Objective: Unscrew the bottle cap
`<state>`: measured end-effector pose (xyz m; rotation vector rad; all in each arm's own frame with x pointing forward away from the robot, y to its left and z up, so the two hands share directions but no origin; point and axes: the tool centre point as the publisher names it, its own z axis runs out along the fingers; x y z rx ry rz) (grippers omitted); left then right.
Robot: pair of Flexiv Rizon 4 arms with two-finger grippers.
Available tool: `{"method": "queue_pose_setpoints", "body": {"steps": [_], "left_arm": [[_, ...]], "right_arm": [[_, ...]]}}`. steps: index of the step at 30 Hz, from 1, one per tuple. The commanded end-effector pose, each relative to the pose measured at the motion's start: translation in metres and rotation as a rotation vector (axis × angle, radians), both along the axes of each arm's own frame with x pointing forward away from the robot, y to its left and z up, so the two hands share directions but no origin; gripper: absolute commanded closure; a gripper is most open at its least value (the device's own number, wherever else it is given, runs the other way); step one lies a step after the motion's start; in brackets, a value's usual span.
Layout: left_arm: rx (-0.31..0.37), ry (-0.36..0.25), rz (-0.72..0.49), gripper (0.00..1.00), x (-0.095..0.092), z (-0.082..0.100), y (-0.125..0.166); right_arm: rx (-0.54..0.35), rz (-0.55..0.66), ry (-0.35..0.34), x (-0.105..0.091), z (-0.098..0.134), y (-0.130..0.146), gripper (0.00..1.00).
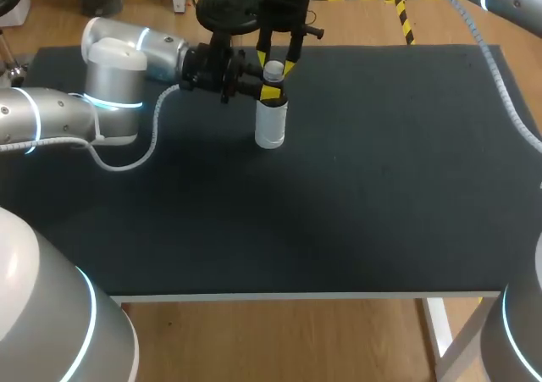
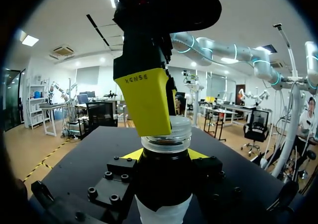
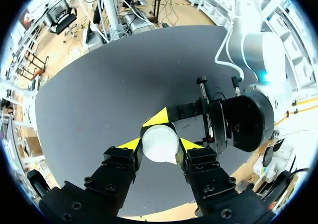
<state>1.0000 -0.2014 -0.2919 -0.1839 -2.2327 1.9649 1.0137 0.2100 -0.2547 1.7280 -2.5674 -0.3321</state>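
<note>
A bottle stands upright on the dark surface, toward the middle of its far side. The left claw comes in sideways and is clenched on the bottle's neck just under the cap. The right claw hangs above, grasping the cap from two sides.

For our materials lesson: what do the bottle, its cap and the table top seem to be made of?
cap: likely plastic, pale and glossy, with ribbed sides.
bottle: probably plastic, dark, with a white label round its body; glass cannot be excluded.
table top: dark matte covering, perhaps rubber or fabric, showing no glare.
</note>
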Motion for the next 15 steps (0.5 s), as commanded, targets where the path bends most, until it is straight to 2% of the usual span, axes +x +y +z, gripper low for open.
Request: {"method": "queue_pose_setpoints", "body": {"steps": [1,6,15], "left_arm": [[0.0,0.001,-0.004,1.0,0.001,-0.001,0.001],[0.0,0.001,-0.004,1.0,0.001,-0.001,0.001],[0.0,0.001,-0.004,1.0,0.001,-0.001,0.001]], "right_arm": [[-0.01,0.029,-0.004,0.0,0.002,0.0,1.0],[-0.032,0.078,-0.008,0.001,0.004,0.0,1.0],[-0.002,0.124,-0.001,0.002,0.018,0.002,1.0]]}}
